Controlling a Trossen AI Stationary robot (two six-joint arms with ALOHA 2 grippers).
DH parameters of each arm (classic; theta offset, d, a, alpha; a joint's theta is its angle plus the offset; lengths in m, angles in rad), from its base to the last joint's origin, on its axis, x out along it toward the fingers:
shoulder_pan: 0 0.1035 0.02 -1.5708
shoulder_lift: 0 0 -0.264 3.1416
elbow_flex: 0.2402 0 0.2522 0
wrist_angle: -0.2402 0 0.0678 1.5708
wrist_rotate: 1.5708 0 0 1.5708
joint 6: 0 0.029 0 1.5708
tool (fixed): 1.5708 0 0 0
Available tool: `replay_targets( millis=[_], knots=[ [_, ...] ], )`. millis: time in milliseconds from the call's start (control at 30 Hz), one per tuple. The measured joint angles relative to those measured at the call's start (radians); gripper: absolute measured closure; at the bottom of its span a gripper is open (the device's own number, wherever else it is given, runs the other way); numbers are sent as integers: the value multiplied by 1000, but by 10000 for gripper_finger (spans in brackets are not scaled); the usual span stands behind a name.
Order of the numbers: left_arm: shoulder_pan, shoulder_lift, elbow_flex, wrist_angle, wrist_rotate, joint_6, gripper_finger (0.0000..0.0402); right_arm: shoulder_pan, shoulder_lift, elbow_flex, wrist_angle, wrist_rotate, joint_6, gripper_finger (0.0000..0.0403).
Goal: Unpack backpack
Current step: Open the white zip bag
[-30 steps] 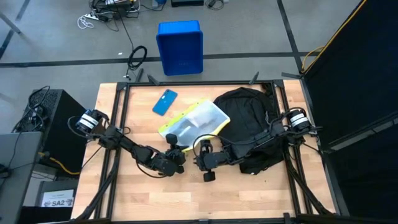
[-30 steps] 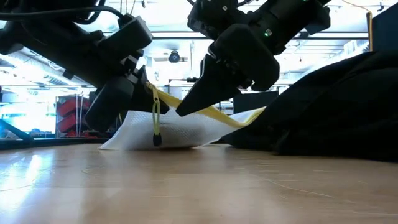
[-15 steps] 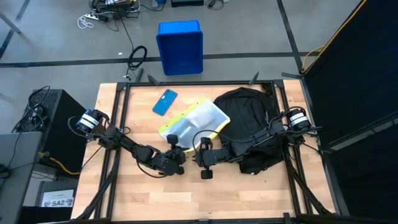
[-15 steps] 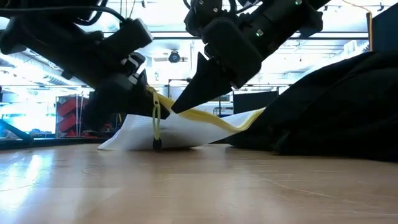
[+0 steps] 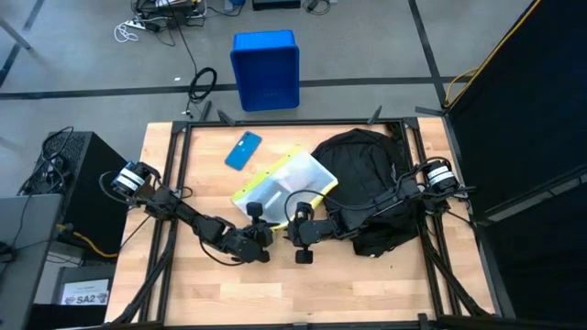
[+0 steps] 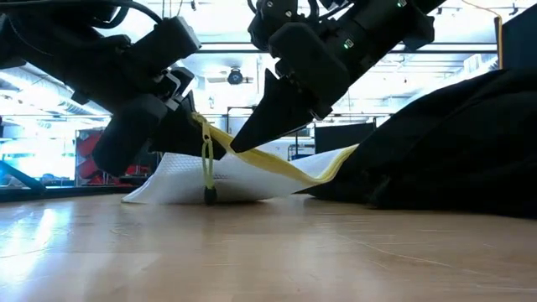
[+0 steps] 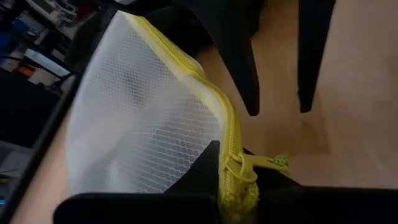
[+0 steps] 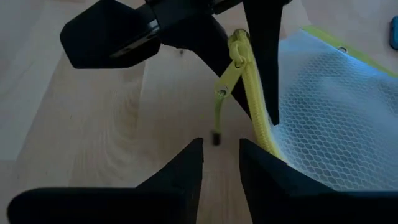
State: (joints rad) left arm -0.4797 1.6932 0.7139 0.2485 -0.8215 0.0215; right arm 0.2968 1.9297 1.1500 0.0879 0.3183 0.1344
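A white mesh pouch (image 5: 280, 181) with a yellow zipper lies left of the black backpack (image 5: 367, 188), which rests flat on the table's right half. My left gripper (image 5: 258, 220) is shut on the pouch's near zipper corner. My right gripper (image 8: 221, 155) stands open just right of it, pointing at that corner. The yellow zipper pull (image 8: 224, 93) hangs down in front of the open fingers, with its tip (image 6: 208, 195) at the table. The pouch's far part lies on the wood, and one corner lies against the backpack. My left gripper pinches the end of the pouch's yellow zipper (image 7: 239, 186) between its two fingers, right beside the slider. It comes slanting down from the table's left far side. That corner (image 6: 201, 126) is held up off the table, while the pouch's lower edge (image 6: 168, 195) stays on the wood.
A blue flat phone-like thing (image 5: 243, 149) lies on the table, far left of the pouch. A blue bin (image 5: 266, 69) stands on the floor beyond the far edge. Bare wood (image 5: 303, 293) lies along the near edge.
My left gripper has drawn the pouch's held corner slightly toward the table's near edge, and the pouch's lower corner has slid with it. My right gripper has rolled about its own line while staying beside the zipper.
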Motion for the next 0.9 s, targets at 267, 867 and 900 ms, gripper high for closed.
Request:
replay_targets(
  millis=[267,867,900],
  knots=[
    [29,0,0,80,-14,36,401,-23,0,0,31,-63,32,286],
    [34,0,0,240,-4,59,402,-26,-1,0,68,-87,-15,294],
    [34,0,0,240,-4,59,402,-26,-1,0,68,-86,-27,301]
  ],
)
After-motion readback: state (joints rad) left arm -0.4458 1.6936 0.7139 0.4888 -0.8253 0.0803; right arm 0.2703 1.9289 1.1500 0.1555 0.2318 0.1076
